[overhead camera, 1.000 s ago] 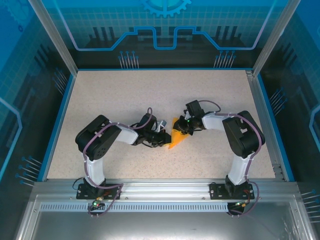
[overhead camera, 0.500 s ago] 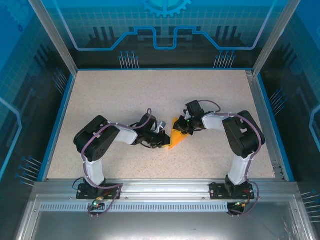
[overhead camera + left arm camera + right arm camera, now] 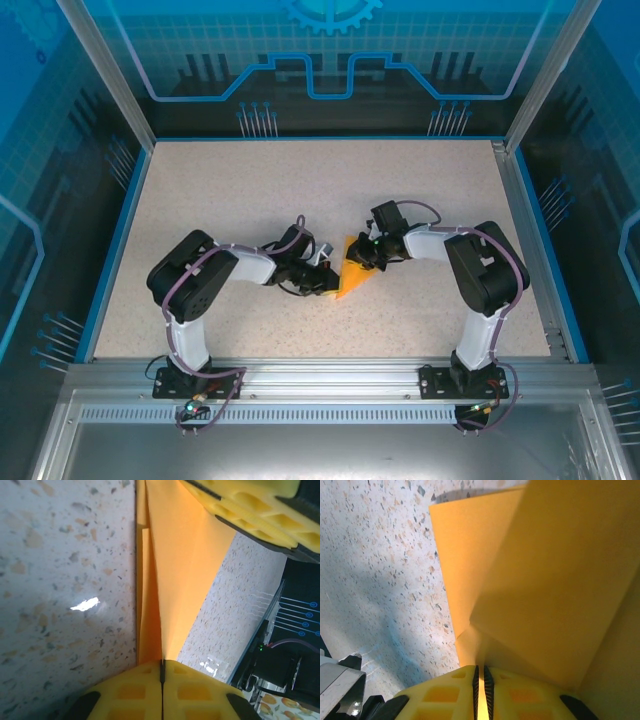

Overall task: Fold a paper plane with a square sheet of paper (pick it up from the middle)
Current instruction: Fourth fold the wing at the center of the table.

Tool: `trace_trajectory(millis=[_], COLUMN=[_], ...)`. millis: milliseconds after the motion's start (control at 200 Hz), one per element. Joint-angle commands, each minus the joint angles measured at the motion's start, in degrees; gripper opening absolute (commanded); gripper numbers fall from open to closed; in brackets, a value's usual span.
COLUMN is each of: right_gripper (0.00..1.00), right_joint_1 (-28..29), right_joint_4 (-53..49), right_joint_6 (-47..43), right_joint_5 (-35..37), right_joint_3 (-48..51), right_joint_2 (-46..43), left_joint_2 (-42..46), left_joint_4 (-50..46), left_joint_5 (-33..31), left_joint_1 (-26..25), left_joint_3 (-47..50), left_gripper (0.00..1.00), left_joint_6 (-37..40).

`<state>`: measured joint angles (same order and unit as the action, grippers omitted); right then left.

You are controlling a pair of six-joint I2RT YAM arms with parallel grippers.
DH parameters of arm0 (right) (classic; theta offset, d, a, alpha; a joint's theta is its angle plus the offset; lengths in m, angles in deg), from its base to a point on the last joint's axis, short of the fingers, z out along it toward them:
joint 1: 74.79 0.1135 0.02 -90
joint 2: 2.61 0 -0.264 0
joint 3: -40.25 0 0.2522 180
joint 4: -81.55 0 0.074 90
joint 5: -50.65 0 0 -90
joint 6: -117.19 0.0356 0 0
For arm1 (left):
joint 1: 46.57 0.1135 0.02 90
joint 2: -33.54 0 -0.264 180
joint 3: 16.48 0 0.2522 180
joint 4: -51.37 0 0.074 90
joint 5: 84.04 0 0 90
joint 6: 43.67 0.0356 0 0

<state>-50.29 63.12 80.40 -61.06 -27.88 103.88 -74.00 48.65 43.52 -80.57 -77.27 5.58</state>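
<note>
Left end effector (image 3: 161, 667): clenched, its yellow pads pinching the narrow end of the paper plane (image 3: 170, 570).
Right end effector (image 3: 480, 674): slightly open, pressing down on top of the same paper.
Paper plane: partly folded, a tapered orange wedge with overlapping flaps, held between the 2 arms.
Bench (image 3: 230, 190): speckled; the paper sits low over its middle, and I cannot tell whether it touches.
Step in hand: probably a late fold, with both ends held to line up the layers.
Next move: likely needs 1 arm kept as an anchor while the other brings its flap over and presses the crease flat without tearing.
</note>
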Motion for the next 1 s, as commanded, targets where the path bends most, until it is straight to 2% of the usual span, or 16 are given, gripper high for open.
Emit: trace_trajectory(millis=[0,295,405,555,775,905,995], right_gripper=[0.16,0.16,0.16,0.16,0.16,0.16,0.16], right_joint_1=[0.0,-0.1,-0.1,0.0,0.1,0.2,0.2], right_joint_4=[-5.3,-5.4,-5.4,-5.4,-5.7,-5.6,-5.6], right_joint_6=[-1.5,-1.6,-1.7,-1.7,-1.7,-1.7,-1.8], right_joint_5=[5.4,5.4,5.4,5.3,5.7,6.1,6.1], right_joint_3=[2.1,2.1,2.1,2.1,2.2,2.3,2.4], right_joint_2=[3.4,3.4,3.4,3.5,3.6,4.2,4.5], left_joint_2=[1.2,1.4,1.3,-0.2,0.7,3.6,7.8], left_joint_4=[-11.6,-15.1,-15.4,-15.8,-19.1,-17.1,-15.3], left_joint_5=[5.7,6.2,6.3,5.8,1.4,0.9,-2.1], left_joint_1=[-0.3,-0.3,-0.3,-0.4,-0.4,-0.4,-0.3], left_joint_3=[-0.4,-1.9,-1.8,-2.4,-1.2,0.5,2.1], left_gripper=[0.06,0.11,0.03,0.0,0.0,0.0,0.02], left_joint_6=[4.1,5.2,5.6,5.3,5.6,4.6,3.4])
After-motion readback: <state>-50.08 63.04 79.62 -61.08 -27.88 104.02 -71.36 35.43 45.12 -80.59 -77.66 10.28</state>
